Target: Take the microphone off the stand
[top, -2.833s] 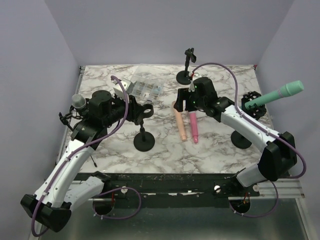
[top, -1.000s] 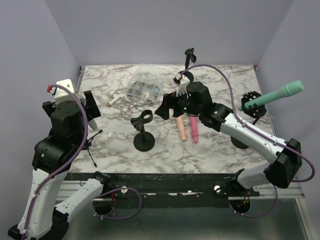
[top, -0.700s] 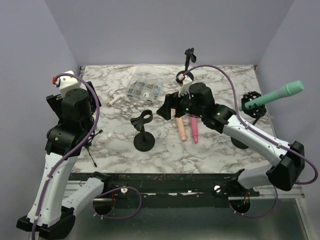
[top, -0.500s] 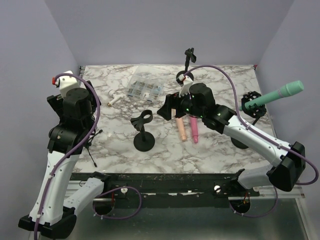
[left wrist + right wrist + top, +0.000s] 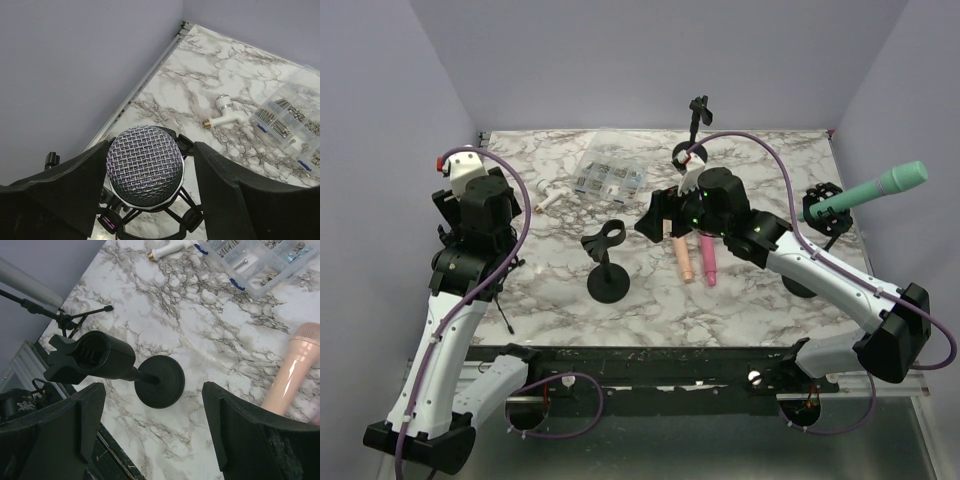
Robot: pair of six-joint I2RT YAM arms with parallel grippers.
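Observation:
A microphone [image 5: 145, 165] with a silver mesh head sits upright in a black shock mount [image 5: 190, 222] on a tripod stand [image 5: 506, 305] at the table's left edge. My left gripper [image 5: 152, 152] straddles the mesh head. Its left finger [image 5: 65, 190] lies against the head, and a narrow gap shows beside the right finger [image 5: 225, 185]. In the top view the left arm [image 5: 480, 215] hides this microphone. My right gripper [image 5: 154, 390] hangs open over the middle of the table, above an empty black clip stand [image 5: 100, 362], with nothing between its fingers.
A green microphone [image 5: 865, 190] sits in a stand at the right edge. Two pink microphones [image 5: 682, 255] [image 5: 706, 258] lie flat mid-table beside the empty clip stand [image 5: 607, 262]. A clear parts box [image 5: 610, 178], a white fitting [image 5: 548, 200] and a small stand [image 5: 696, 125] are at the back.
My left arm has swung in over the left stand and its jaws have widened around the microphone head. The right gripper has shifted slightly and stays open.

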